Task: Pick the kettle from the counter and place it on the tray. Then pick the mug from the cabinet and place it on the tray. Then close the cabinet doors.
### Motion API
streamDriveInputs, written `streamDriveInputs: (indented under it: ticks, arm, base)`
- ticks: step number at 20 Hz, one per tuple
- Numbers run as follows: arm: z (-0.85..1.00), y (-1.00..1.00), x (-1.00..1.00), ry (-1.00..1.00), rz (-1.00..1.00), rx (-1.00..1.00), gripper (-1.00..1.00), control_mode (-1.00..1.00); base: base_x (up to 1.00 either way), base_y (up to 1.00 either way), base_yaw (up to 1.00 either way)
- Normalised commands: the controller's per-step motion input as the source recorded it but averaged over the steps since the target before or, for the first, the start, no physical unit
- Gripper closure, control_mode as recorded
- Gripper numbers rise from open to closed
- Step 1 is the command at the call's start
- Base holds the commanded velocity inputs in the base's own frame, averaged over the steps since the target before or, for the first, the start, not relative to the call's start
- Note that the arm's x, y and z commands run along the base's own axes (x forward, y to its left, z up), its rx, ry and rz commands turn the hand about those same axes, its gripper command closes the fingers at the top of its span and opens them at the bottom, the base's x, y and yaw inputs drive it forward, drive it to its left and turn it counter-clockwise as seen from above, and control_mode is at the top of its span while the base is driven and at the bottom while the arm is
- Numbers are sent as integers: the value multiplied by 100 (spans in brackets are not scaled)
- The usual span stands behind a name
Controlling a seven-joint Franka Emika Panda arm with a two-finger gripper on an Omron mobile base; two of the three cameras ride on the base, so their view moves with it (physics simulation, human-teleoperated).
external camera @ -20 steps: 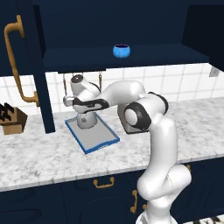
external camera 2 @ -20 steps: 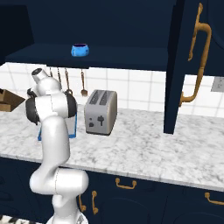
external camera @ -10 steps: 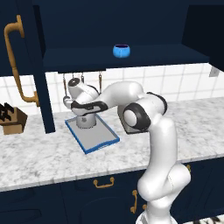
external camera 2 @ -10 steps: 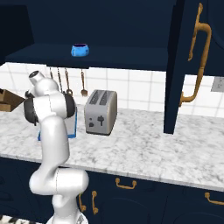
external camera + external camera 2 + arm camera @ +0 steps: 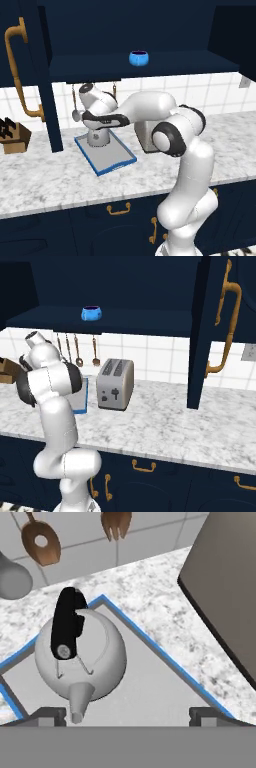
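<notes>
I am holding my claw [image 5: 127,714] spread wide above the tray [image 5: 165,684], its two dark fingertips [image 5: 47,714] standing far apart at the bottom of the hand view with nothing between them. The kettle [image 5: 80,654] is sitting upright on the tray's grey base, toward its far corner, free of my fingers; its black handle is arching over the top and its short spout is pointing toward my left fingertip. In the left base view I am reaching my arm out over the counter [image 5: 55,177], my hand hanging just above the kettle [image 5: 98,138], which is resting at the back end of the blue-rimmed tray [image 5: 111,159]. The toaster [image 5: 115,384] is standing just beside the tray on the counter [image 5: 165,426], and in the hand view its dark side [image 5: 225,592] is looming at the right. Wooden utensils [image 5: 41,543] are hanging on the tiled wall behind the kettle. Up in the cabinet [image 5: 150,62] the blue mug [image 5: 139,58] is sitting on the navy shelf, and the cabinet doors [image 5: 220,331] are standing open to both sides, brass handles showing. A knife block [image 5: 12,136] is sitting near the left door.
</notes>
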Motion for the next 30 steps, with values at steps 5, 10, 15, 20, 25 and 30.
streamDriveInputs:
  ticks: [5, 10, 15, 20, 25, 30]
  arm:
    - [92, -38, -100, -1, -1, -1, -100, -100]
    - [41, -53, -92, 0, 0, -3, -100, -100]
    - [4, -49, -32, -5, 11, 5, -100, -100]
    - [93, -62, -48, -23, 12, 0, -100, -100]
    - [100, -46, -2, -9, 3, 0, -100, -100]
    - [90, -16, 37, -3, 0, -4, -100, -100]
  base:
    - [0, 0, 0]
    - [0, 0, 0]
    - [0, 0, 0]
    - [0, 0, 0]
    - [0, 0, 0]
    - [0, 0, 0]
